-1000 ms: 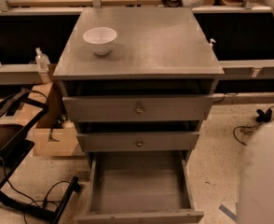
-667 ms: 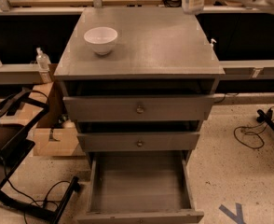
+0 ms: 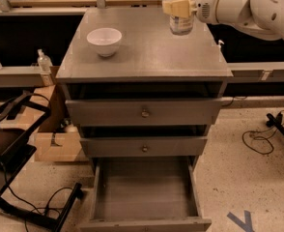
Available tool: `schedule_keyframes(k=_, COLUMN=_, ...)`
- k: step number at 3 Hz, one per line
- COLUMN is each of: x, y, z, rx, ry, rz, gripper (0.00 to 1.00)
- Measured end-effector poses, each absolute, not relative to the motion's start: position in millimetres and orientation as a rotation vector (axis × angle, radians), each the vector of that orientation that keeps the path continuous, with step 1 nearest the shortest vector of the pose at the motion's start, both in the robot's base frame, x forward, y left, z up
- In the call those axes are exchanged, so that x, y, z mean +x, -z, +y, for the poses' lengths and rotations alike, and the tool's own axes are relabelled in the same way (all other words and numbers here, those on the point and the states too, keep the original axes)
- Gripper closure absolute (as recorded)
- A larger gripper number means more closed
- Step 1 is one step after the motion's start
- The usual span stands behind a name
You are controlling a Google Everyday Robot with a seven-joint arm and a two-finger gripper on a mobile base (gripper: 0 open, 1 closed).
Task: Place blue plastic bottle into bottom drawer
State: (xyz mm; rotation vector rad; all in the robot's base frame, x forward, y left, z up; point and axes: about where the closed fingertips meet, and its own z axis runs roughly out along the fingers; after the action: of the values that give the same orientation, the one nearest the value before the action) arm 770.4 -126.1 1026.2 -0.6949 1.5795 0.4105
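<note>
Over the last second the arm (image 3: 243, 4) has swung in from the cabinet's back right corner, and the gripper (image 3: 179, 7) now hangs over the rear right part of the cabinet (image 3: 147, 57) top, its pale finger clamped across the blue plastic bottle (image 3: 182, 23). The bottle has come with it, forward and inward from the cabinet's back edge, so it reads as grasped and in transit, though whether its base is clear of the top I cannot tell. It stands upright: the long axis is vertical, base down toward the cabinet top, and the neck end runs out of view above. The bottom drawer (image 3: 144, 192) stands pulled out at the cabinet's foot, bare inside, so I judge the remaining work is a carry out past the cabinet's front and a long descent.
</note>
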Motion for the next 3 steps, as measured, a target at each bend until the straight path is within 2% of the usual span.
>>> schedule_keyframes(k=2, x=749.4, y=-1000.5, z=-121.8, rx=-0.695, ry=-0.454, rz=1.580, gripper=1.00)
schedule_keyframes(k=3, x=689.0, y=-960.9, z=-115.0, rx=-0.680, ry=-0.520, rz=1.560, gripper=1.00)
